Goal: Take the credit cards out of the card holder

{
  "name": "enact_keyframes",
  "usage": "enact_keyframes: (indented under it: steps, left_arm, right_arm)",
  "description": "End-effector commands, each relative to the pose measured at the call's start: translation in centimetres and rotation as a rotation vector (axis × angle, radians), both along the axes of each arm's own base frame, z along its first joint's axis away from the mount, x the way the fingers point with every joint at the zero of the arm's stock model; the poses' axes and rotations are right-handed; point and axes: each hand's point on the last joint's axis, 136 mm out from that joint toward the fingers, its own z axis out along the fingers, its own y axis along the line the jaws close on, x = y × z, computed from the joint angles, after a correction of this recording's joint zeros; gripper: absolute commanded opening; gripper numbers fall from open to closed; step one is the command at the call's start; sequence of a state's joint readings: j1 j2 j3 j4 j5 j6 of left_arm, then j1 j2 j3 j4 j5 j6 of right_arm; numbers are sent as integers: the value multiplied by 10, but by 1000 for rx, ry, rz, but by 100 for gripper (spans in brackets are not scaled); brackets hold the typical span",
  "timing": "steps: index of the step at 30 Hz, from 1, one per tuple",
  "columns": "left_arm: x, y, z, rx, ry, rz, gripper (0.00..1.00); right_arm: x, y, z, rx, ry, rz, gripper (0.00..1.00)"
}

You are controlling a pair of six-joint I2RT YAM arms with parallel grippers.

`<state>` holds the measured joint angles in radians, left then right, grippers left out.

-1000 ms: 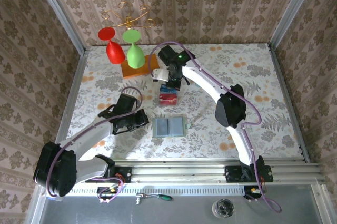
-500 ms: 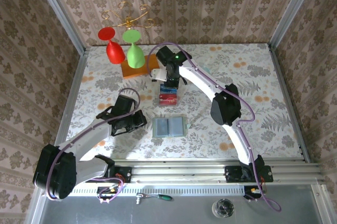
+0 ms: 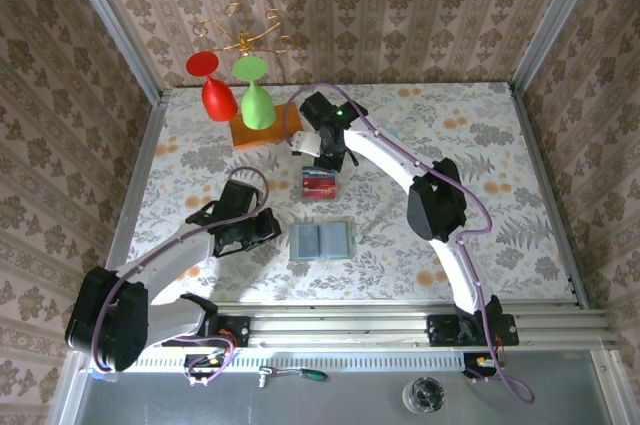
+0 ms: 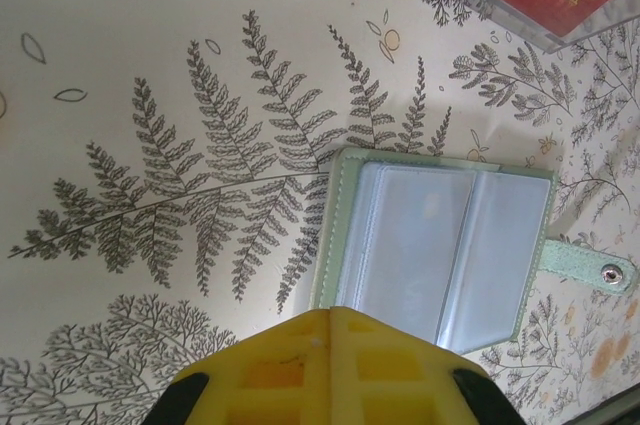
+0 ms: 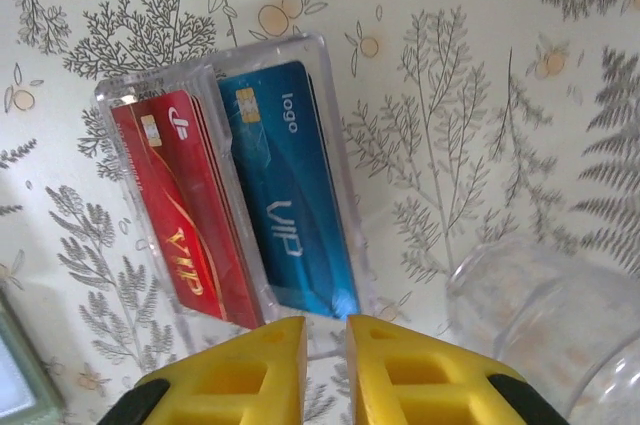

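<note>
The card holder (image 3: 322,241) lies open and flat on the table; its pale pockets (image 4: 440,250) look empty and its snap strap (image 4: 590,270) points right. The credit cards sit side by side in a clear tray (image 3: 320,183): a red stack (image 5: 185,230) and one blue card (image 5: 285,185). My right gripper (image 5: 326,330) hovers at the tray's back right corner, fingers slightly apart with nothing between them. My left gripper (image 4: 330,317) is shut and empty, just off the holder's left edge. From above, the left gripper (image 3: 270,227) is left of the holder and the right gripper (image 3: 326,163) is over the tray.
An orange board (image 3: 265,130) at the back carries a gold rack with a red glass (image 3: 216,95) and a green glass (image 3: 256,103). A clear cup (image 5: 550,315) stands close behind the tray. Metal rails frame the table.
My right gripper's fingers have parted a little above the tray, and that arm has shifted slightly. The left arm and the card holder have stayed put.
</note>
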<state>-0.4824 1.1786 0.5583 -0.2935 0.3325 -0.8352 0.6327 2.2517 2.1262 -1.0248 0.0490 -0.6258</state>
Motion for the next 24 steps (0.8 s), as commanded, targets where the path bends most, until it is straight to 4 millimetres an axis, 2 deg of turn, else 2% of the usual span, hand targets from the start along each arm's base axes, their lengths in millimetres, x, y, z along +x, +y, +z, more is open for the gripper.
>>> enact_keyframes:
  steps: [1,4,7,13,18,24]
  left_arm:
    - [7,-4,0,-31,-12,3,6]
    - [9,-8,1,-31,-12,-15,5]
    - [9,-9,0,-30,-12,-21,5]
    - [6,-8,0,-9,-3,-40,4]
    - [6,-8,2,-10,15,-25,4]
    - [8,-6,5,-20,18,19,5]
  right_arm:
    - [-1,8,37,154,-71,-152,22]
    - [-14,12,41,201,-91,-239,22]
    - [-38,23,39,276,-58,-306,23]
    - [-81,39,22,443,92,-485,23]
    - [-110,42,8,471,155,-569,23]
    - [-136,38,-8,450,203,-624,23]
